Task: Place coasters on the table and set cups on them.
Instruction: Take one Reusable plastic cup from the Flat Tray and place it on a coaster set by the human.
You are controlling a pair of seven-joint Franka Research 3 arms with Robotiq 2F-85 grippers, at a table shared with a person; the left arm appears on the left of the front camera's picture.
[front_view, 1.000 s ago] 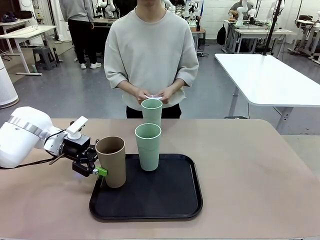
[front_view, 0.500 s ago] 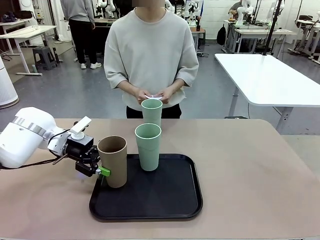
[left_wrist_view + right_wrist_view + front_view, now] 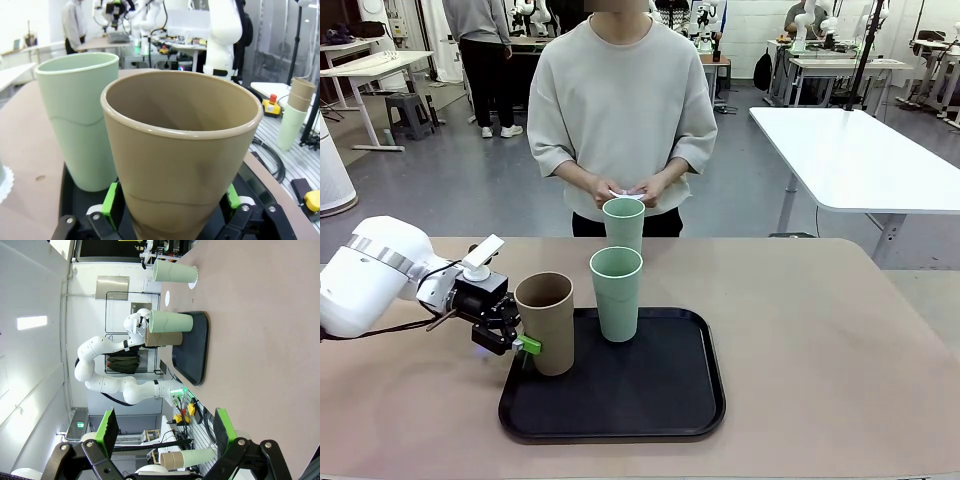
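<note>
A tan-brown cup (image 3: 545, 322) stands at the left edge of the black tray (image 3: 670, 400). My left gripper (image 3: 516, 338) is shut on its lower part, and its green pads (image 3: 111, 200) press both sides of the brown cup (image 3: 182, 160). A mint green cup (image 3: 616, 293) stands on the tray beside it. The second green cup (image 3: 623, 222) stands farther back on the table (image 3: 820, 350), on a white coaster (image 3: 192, 284). Another coaster (image 3: 167, 298) lies bare on the table. The person's hands hold a third coaster (image 3: 628, 192). My right gripper (image 3: 165, 440) is open with nothing in it.
The person stands at the table's far edge, right behind the far green cup. A white table (image 3: 860, 150) stands at the back right. Bare beige tabletop spreads to the right of the tray.
My left gripper has moved in slightly to the right against the brown cup, which shifted a little with it. The person's hands and the green cups have stayed put.
</note>
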